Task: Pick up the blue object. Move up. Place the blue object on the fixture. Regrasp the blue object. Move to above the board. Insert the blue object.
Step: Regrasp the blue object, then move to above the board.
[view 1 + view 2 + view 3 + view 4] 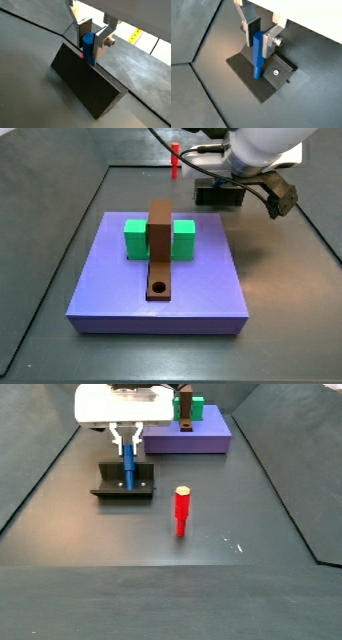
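Observation:
The blue object (258, 65) is a slim blue peg leaning at a slant with its lower end in the fixture (248, 82). The fixture is a dark bracket on a plate and also shows in a wrist view (80, 85) and in a side view (123, 490). My gripper (259, 50) sits straight above the fixture, its two silver fingers closed against the upper part of the blue peg (87, 42). In a side view the gripper (128, 446) holds the peg (128, 466) over the fixture. The board (187, 288) is a lavender block lying apart from the gripper.
A red peg (182, 509) stands upright on the floor beside the fixture and also shows in a side view (175, 160). On the board stand a green block (135, 238) and a long brown bar (159, 243) with a round hole near its end. Dark walls ring the floor.

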Controlling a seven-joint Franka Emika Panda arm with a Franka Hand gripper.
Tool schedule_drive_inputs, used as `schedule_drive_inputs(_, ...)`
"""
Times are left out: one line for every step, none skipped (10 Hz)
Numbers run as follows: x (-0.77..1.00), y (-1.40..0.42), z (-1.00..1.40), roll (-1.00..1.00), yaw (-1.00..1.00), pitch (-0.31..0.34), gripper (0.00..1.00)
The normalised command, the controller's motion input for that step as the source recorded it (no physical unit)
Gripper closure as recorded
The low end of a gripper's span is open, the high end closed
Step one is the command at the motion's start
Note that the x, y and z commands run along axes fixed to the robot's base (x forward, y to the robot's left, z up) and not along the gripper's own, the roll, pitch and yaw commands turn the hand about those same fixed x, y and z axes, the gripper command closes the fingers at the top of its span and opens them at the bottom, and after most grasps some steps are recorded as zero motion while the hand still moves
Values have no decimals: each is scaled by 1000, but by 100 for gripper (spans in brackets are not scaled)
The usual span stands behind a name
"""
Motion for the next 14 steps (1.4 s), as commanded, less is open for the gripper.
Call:
schedule_drive_inputs(0, 0, 0, 0, 0, 0, 100)
schedule_drive_inputs(0, 0, 0, 0, 0, 0, 100)
schedule_drive_inputs(0, 0, 0, 0, 0, 0, 100)
schedule_drive_inputs(0, 0, 0, 0, 0, 0, 100)
schedule_drive_inputs(0, 0, 0, 0, 0, 0, 100)
schedule_drive_inputs(0, 0, 0, 0, 0, 0, 100)
schedule_drive_inputs(0, 0, 0, 0, 0, 0, 100)
schedule_drive_inputs(0, 0, 0, 0, 0, 0, 100)
schedule_drive_inputs(0, 0, 0, 0, 0, 0, 100)
schedule_drive_inputs(0, 0, 1400, 0, 0, 0, 100)
schedule_drive_inputs(21, 9, 1400, -11, -12, -17, 100)
schedule_drive_inputs(-1, 28, 1400, -78, -18, -32, 100)
schedule_drive_inputs(-5, 31, 1400, -57, -18, -28, 100)
schedule_drive_inputs(9, 14, 1400, -13, -28, 17, 100)
